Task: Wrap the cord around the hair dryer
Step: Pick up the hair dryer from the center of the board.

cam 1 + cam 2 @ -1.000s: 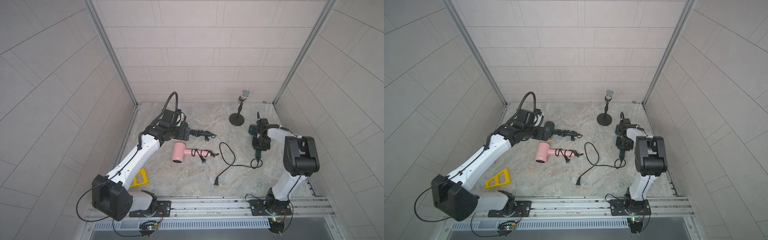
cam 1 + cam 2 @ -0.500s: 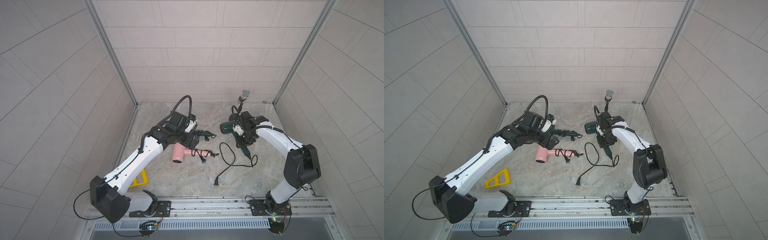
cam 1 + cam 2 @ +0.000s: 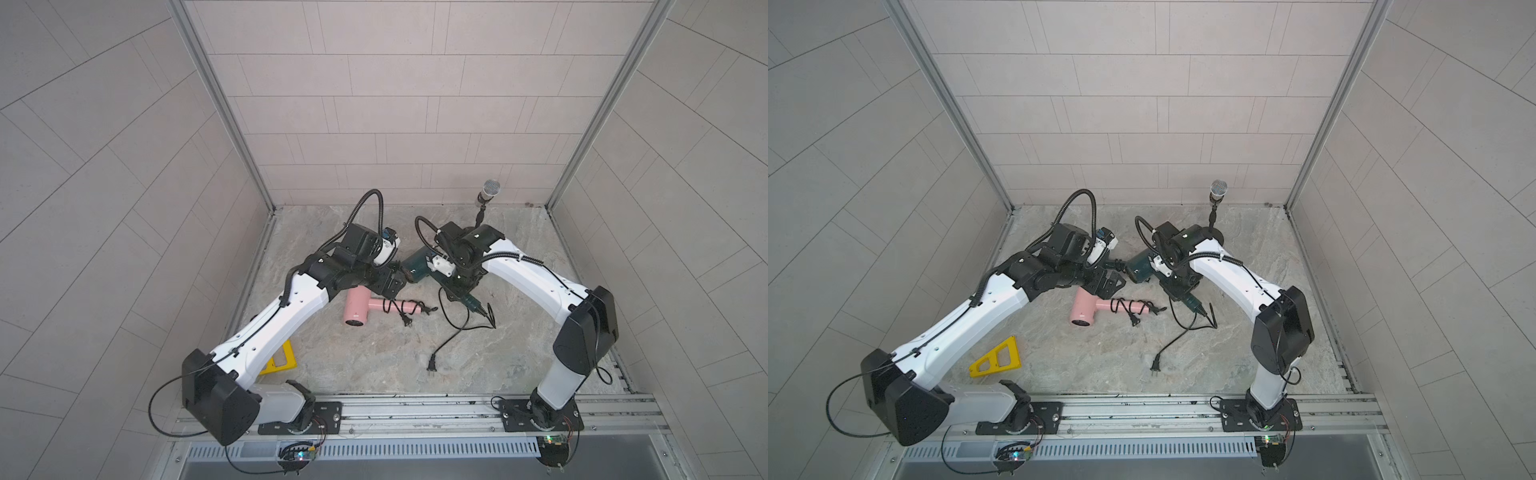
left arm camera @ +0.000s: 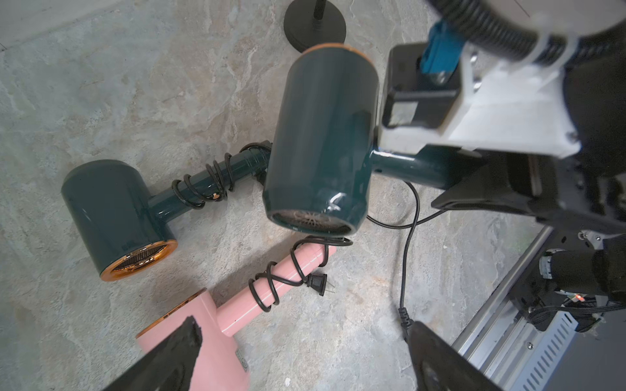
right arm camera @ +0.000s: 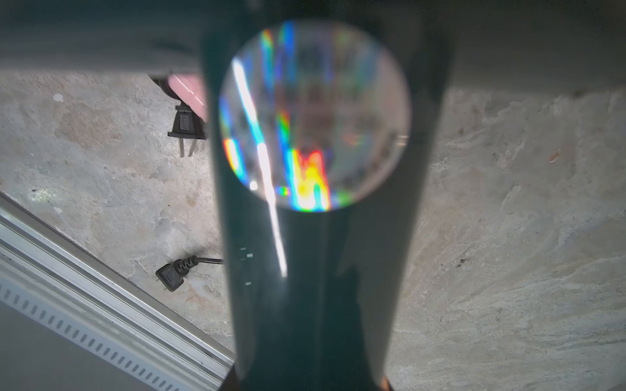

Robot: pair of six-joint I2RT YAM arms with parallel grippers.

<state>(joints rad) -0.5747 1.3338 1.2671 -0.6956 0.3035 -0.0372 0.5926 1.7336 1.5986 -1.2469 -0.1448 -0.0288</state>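
Arms angled inward, right end effector point(image 3: 456, 281) clamping teal hair dryer point(image 3: 417, 266), left end effector point(image 3: 390, 284) apart

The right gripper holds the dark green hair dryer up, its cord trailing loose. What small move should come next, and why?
Probably ease the left gripper forward and close it on the barrel of the held dryer. Its jaws stand open before it, the right gripper clamps the handle, and the cord trails unwound onto the table; a second hold frees an arm for winding.
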